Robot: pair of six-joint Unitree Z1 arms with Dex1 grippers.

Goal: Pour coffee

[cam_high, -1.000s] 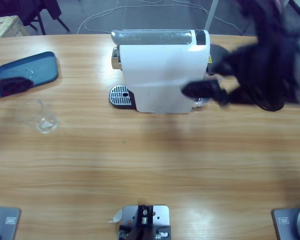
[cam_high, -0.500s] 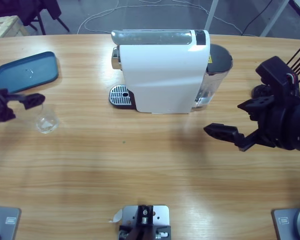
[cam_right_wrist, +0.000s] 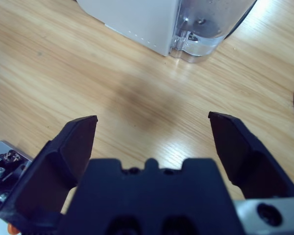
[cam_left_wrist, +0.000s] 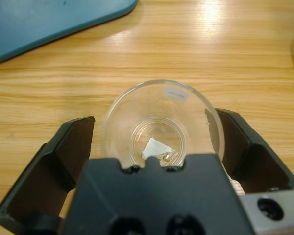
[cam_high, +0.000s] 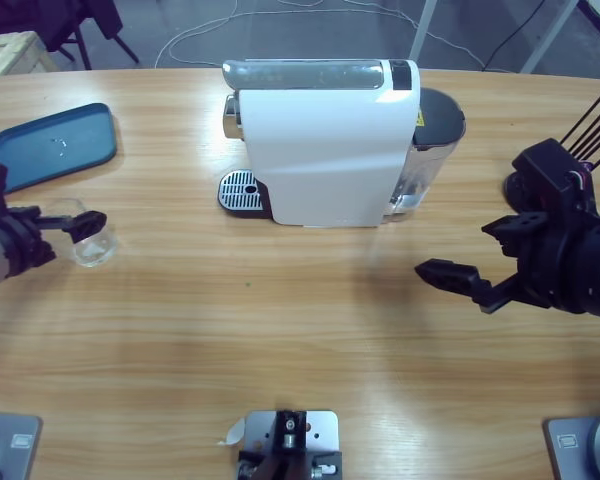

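Observation:
A clear, empty glass cup (cam_high: pixel 94 247) (cam_left_wrist: pixel 159 125) stands on the wooden table at the left. My left gripper (cam_high: pixel 83 232) (cam_left_wrist: pixel 152 117) is open, one black jaw on either side of the cup, close to its wall. The white coffee machine (cam_high: pixel 320 150) (cam_right_wrist: pixel 137 19) stands at the back middle, with its round drip grate (cam_high: pixel 240 190) on the left and its clear water tank (cam_high: pixel 435 130) (cam_right_wrist: pixel 206 29) on the right. My right gripper (cam_high: pixel 460 282) (cam_right_wrist: pixel 152 117) hangs open and empty over bare table, to the front right of the machine.
A blue tray (cam_high: pixel 55 145) (cam_left_wrist: pixel 44 19) lies at the back left, just beyond the cup. A black rod stand is at the right edge behind the right arm. A wide stretch of bare wood (cam_high: pixel 280 330) lies in front of the machine.
The right arm has drawn back from the machine's tank side to the front right. The left gripper has come from the tray's edge down to the cup and now straddles it.

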